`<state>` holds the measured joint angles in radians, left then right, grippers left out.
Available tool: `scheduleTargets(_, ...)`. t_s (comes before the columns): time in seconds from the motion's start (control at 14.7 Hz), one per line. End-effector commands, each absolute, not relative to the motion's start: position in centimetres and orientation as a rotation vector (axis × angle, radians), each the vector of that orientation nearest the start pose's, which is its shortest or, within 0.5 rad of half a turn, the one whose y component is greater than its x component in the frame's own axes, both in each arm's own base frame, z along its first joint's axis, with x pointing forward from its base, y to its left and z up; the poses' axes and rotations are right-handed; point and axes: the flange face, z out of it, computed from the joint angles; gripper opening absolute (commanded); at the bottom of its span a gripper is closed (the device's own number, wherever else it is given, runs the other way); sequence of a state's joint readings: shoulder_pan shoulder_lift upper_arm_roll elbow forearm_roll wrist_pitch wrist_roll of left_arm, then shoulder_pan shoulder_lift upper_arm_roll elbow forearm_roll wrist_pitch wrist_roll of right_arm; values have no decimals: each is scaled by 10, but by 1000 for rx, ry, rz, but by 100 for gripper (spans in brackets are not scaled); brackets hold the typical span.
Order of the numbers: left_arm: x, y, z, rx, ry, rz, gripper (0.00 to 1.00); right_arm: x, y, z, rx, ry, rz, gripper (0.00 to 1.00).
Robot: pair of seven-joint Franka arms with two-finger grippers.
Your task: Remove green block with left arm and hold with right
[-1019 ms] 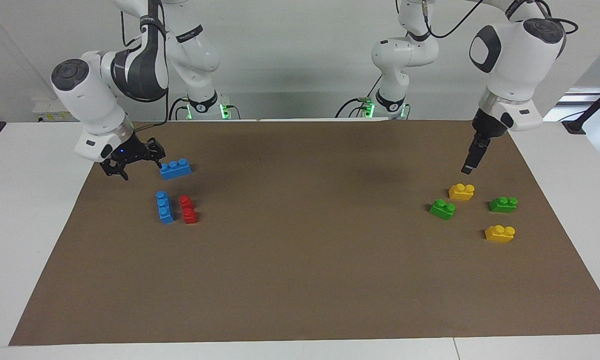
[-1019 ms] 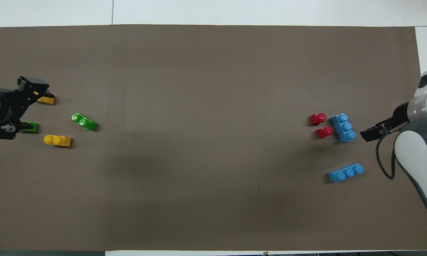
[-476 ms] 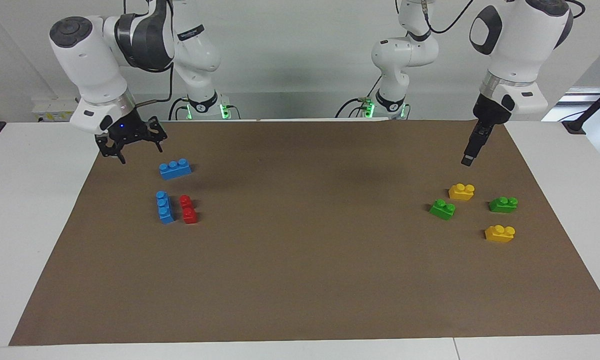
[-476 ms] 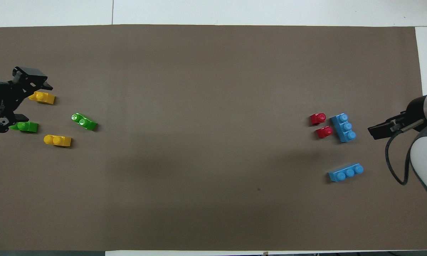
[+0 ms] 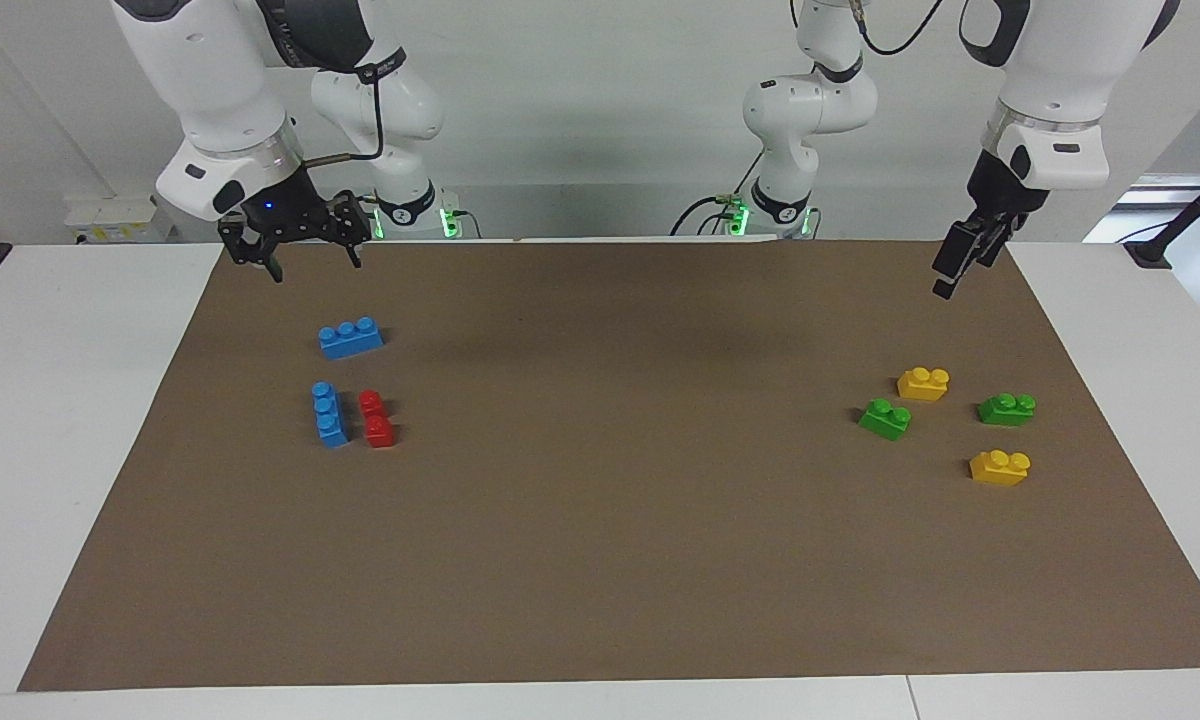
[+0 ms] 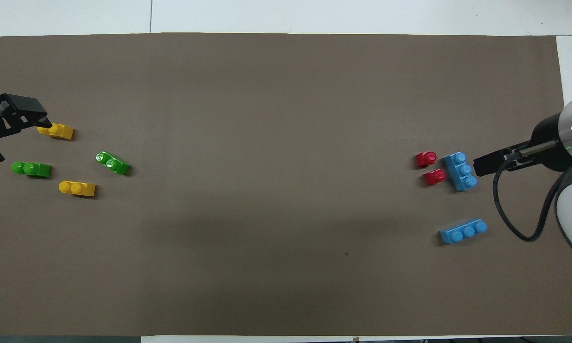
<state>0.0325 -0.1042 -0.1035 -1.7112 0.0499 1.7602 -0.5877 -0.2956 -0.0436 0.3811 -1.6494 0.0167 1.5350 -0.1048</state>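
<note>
Two green blocks lie on the brown mat toward the left arm's end: one green block (image 5: 885,418) (image 6: 113,163) toward the table's middle, the other green block (image 5: 1007,408) (image 6: 31,168) toward the mat's end. My left gripper (image 5: 945,280) (image 6: 20,138) hangs open and empty, raised over the mat beside a yellow brick (image 5: 923,383) (image 6: 55,131). It touches no block. Over the mat's edge at the right arm's end, my right gripper (image 5: 315,262) (image 6: 481,166) is also open and empty, well above a blue brick (image 5: 351,337) (image 6: 463,231).
A second yellow brick (image 5: 1000,467) (image 6: 77,188) lies beside the green ones, farther from the robots. At the right arm's end a second blue brick (image 5: 329,414) (image 6: 460,171) lies beside two red pieces (image 5: 376,418) (image 6: 429,167).
Both grippers have risen. The right one left the blue brick's side; the left one lifted away from the yellow brick. No block moved.
</note>
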Motion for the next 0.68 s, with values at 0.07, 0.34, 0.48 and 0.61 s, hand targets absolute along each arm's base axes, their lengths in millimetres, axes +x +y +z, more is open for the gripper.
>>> scheduleTargets(0.07,533,-35,639,-3012,-673,-234,100,540,45,610,-3117,-138,148,100)
scheduleTargets(0.34,530,-32,642,-3005,-591,-222,100,530,38,621,-3127,-52,146,100)
scheduleTargets(0.48,527,-27,651,-3017,-492,-210,100,531,33,623,-3128,-37,126,100)
scheduleTargets(0.61,523,-22,660,-3027,-369,-177,100,533,36,625,-3138,-43,95,100)
